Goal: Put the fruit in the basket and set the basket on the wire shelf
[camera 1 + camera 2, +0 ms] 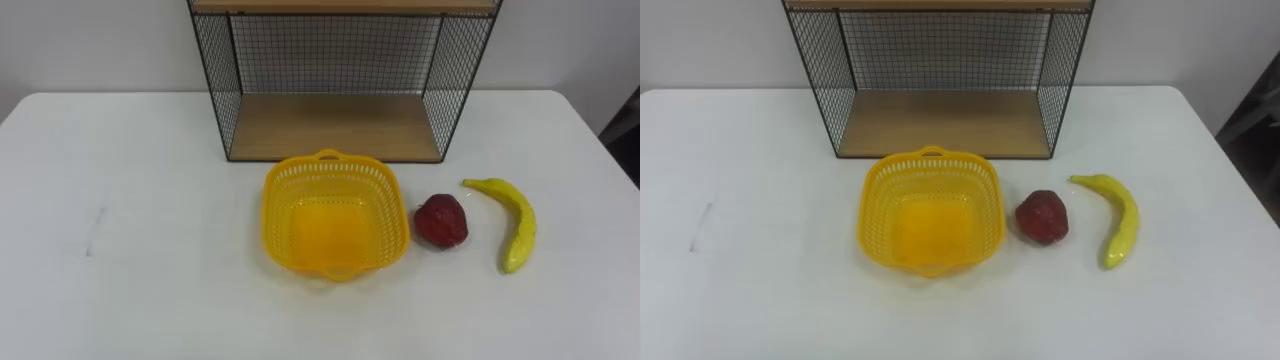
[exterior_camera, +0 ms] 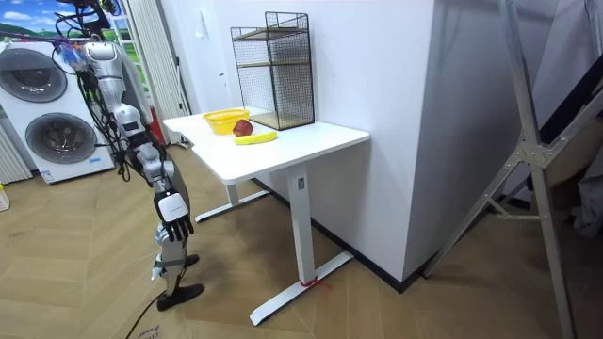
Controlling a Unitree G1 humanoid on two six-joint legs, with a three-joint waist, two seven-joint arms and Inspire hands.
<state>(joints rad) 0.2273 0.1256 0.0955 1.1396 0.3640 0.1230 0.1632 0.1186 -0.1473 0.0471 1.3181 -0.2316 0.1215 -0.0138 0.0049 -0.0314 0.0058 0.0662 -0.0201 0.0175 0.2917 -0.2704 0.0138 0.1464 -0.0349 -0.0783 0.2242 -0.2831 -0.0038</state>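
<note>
Yellow basket (image 1: 283, 205) upright before wire shelf (image 1: 335, 125); red fruit (image 1: 441, 221), banana (image 1: 512, 222) just rt.

Home-style test room: washing machines (image 2: 58, 141), wood floor (image 2: 396, 311).

Entry: no readable text, number, label or sign anywhere.

Eye views, surfaces checked:
- yellow basket (image 1: 283, 196), centre of the frame: plain mesh.
- red fruit (image 1: 441, 221) and banana (image 1: 520, 226), right of centre: no sticker on either.
- wire shelf (image 1: 335, 125), top centre: bare wood and wire.
- white table (image 1: 130, 250): unmarked but for a faint grey smudge at left (a scuff, not writing).

Room view: the washing machines (image 2: 42, 94) at upper left have control panels, and any print there is too small to tell.
</note>
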